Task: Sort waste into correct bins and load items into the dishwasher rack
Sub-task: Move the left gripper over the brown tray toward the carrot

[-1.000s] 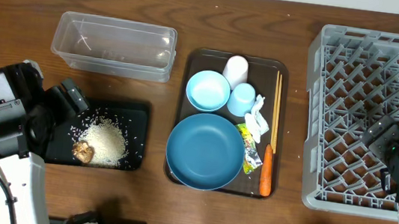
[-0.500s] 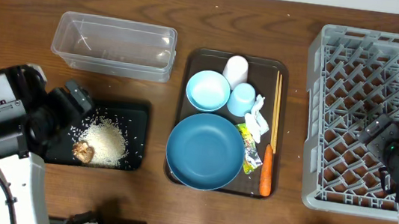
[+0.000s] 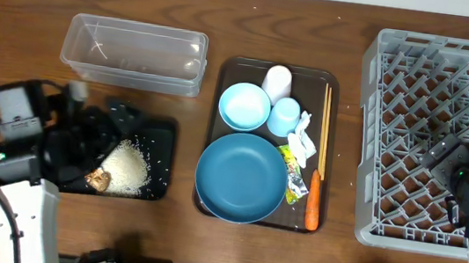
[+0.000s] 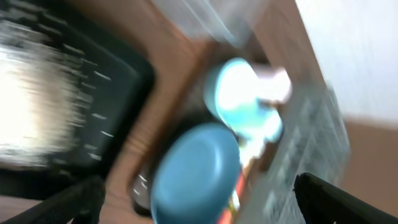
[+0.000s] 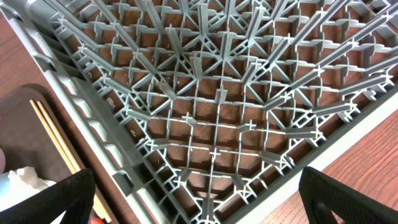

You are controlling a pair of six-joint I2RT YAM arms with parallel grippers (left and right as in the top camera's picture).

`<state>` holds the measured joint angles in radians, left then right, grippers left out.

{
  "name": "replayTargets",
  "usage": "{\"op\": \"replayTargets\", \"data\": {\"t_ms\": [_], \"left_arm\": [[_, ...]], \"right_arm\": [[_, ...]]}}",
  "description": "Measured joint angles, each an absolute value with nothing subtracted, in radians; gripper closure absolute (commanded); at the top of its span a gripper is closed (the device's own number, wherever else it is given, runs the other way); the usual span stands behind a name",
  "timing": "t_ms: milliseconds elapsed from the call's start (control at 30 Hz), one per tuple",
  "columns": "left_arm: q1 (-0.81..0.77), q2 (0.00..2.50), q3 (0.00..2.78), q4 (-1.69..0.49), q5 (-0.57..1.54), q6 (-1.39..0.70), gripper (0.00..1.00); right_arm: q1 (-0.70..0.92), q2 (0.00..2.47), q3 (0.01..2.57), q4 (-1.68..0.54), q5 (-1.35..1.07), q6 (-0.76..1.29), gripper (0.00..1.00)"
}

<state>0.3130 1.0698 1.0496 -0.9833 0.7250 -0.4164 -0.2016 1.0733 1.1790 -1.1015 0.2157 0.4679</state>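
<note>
Table (image 3: 229, 20): brown wood, grain running left to right. Four items lie directly on it.
1. clear rectangular plastic tub (image 3: 130, 74), far left.
2. shallow black tray (image 3: 162, 141), near left, just nearer than the tub and apart from it.
3. dark brown serving tray (image 3: 312, 92), centre, long side running far to near.
4. grey lattice dishwasher rack (image 3: 364, 146), right, the largest item, running out of view at the right edge.

We look straight down on the table (image 3: 19, 1) from overhead, slant low from the left wrist across the black tray (image 4: 124, 74) toward the dark-blue plate (image 4: 196, 171), and peer closely from the right wrist into the grey rack (image 5: 211, 124), all shared overhead.
</note>
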Motion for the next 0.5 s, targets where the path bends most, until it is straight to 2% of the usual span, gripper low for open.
{"op": "replayTargets", "data": {"t_ms": [233,433,500], "left_arm": [[-0.069,1.071,1.05,-0.919,0.72,-0.402,0.02],[-0.453,1.099,1.05,-0.835,0.484,-0.521,0.02],[-0.535,1.121,1.051,-0.801,0.424,-0.544,0.02]], "right_arm": [[-0.202,1.073,1.179,-1.102,0.214,0.468,0.01],[-0.202,1.073,1.179,-1.102,0.213,0.468,0.01],[-0.202,1.073,1.179,-1.101,0.213,0.468,0.01]]}}
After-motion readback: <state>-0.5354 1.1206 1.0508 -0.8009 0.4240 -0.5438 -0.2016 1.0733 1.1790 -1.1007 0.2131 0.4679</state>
